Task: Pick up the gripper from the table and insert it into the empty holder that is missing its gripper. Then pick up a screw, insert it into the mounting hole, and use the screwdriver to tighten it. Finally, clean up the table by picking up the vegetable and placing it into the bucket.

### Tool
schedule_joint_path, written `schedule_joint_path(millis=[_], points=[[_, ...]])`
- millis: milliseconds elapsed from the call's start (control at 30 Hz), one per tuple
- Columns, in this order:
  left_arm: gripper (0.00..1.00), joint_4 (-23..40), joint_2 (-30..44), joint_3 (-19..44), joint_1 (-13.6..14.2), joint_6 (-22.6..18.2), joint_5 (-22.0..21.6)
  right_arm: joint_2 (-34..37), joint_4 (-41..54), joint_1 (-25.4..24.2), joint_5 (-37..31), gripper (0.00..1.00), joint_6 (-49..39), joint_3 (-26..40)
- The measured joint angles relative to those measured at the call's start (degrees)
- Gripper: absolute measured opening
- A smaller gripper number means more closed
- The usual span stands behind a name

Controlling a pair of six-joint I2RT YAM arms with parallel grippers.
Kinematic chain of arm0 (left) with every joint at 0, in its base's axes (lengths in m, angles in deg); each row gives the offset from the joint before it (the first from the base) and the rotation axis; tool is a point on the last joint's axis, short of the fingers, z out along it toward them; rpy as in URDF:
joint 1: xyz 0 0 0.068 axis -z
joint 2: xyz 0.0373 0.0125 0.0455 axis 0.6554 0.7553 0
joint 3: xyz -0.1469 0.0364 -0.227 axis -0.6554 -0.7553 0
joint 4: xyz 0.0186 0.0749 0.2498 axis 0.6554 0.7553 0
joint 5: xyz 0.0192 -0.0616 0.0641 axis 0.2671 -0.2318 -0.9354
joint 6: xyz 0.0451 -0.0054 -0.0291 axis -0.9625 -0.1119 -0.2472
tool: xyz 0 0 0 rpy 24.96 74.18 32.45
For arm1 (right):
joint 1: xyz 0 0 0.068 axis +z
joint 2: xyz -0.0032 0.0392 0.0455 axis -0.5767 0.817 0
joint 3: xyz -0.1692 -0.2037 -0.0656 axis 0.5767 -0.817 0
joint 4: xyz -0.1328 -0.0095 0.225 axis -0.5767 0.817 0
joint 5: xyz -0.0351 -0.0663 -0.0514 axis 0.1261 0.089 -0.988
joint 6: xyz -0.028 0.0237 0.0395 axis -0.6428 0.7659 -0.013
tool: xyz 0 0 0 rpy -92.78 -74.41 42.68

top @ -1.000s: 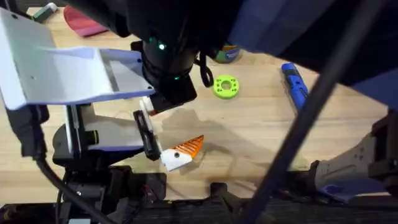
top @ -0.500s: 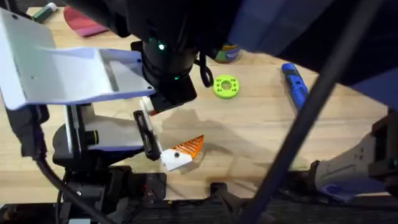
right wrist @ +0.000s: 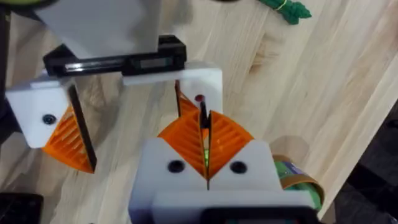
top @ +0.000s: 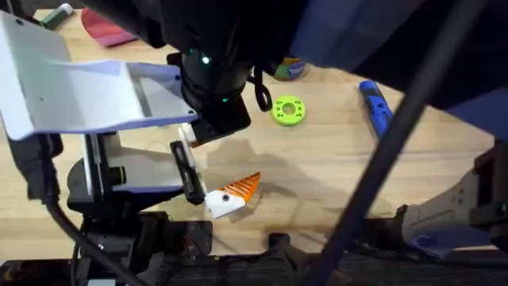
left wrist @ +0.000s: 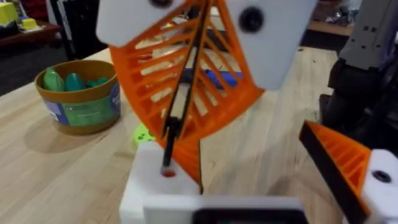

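My right gripper is shut on a thin dark screw. The screw's tip sits at the red-marked mounting hole of the white holder. An orange ribbed gripper wedge lies against that holder. The holder is one finger of my left gripper, which stands open; its other finger carries an orange pad. On the table are the blue screwdriver, the dark green vegetable and the bucket.
A lime-green ring lies between the holder and the bucket. A red object rests at the far left. The right arm hangs large and dark over the table's middle. Bare wood shows right of the ring.
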Motion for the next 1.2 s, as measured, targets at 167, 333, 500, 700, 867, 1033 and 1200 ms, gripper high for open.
schedule_joint_path(millis=[167,333,500,700,867,1033,1200], points=[[0.985,0.0,0.0,0.0,0.0,0.0,0.0,0.0,0.0,0.3,0.0,0.006,0.0,0.0],[0.985,0.0,0.0,0.0,0.0,0.0,0.0,0.0,0.0,0.4,0.0,0.006,0.0,0.0],[0.985,0.0,0.0,0.0,0.0,0.0,0.0,0.0,0.1,0.6,-1.3,0.006,0.0,0.0],[0.985,0.0,0.0,0.0,0.0,0.0,0.0,0.0,1.0,1.3,-3.0,0.006,0.4,0.8],[0.985,0.0,0.0,0.0,0.0,0.0,0.0,0.0,3.0,2.2,-3.5,0.006,0.7,3.2],[0.986,0.0,0.0,0.0,0.0,0.0,0.0,0.0,4.2,2.9,-3.5,0.006,1.6,4.4],[0.987,0.0,0.0,0.0,0.0,0.0,0.0,0.0,4.5,3.1,-3.7,0.006,2.2,4.7]])
